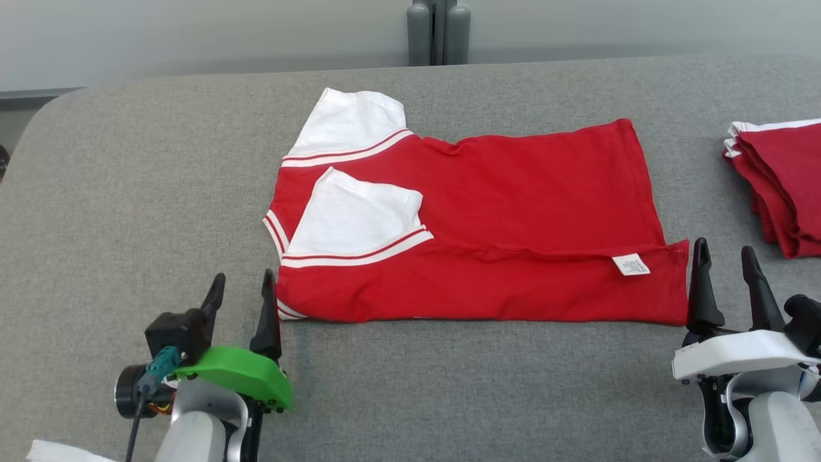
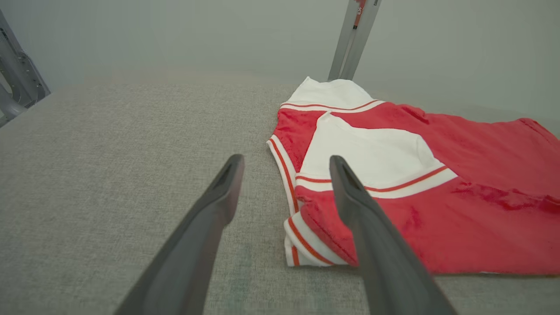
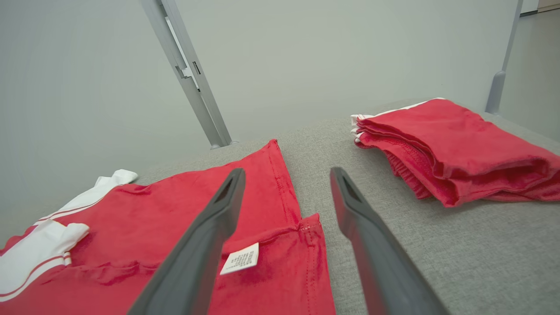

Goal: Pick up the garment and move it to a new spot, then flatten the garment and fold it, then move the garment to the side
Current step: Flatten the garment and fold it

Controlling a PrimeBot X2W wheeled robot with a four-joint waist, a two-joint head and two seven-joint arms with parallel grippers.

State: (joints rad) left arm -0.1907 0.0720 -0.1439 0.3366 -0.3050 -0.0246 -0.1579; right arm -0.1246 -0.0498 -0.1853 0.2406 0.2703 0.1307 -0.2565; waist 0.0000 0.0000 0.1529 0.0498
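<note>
A red garment (image 1: 513, 212) with white sleeves lies flat on the grey table (image 1: 128, 192), its near long edge folded up over the body and a white label (image 1: 631, 264) showing near the right end. My left gripper (image 1: 242, 290) stands open just off the garment's near left corner, nothing between its fingers. In the left wrist view the garment (image 2: 437, 175) lies to the right of the left gripper (image 2: 284, 168). My right gripper (image 1: 727, 256) stands open just off the near right corner. The right wrist view shows the right gripper (image 3: 286, 179) over the garment's hem (image 3: 284, 227).
A stack of folded red garments (image 1: 786, 186) sits at the table's right edge, seen as the stack (image 3: 455, 148) in the right wrist view. A grey post (image 1: 438, 32) stands behind the table. Bare grey table stretches to the left and front.
</note>
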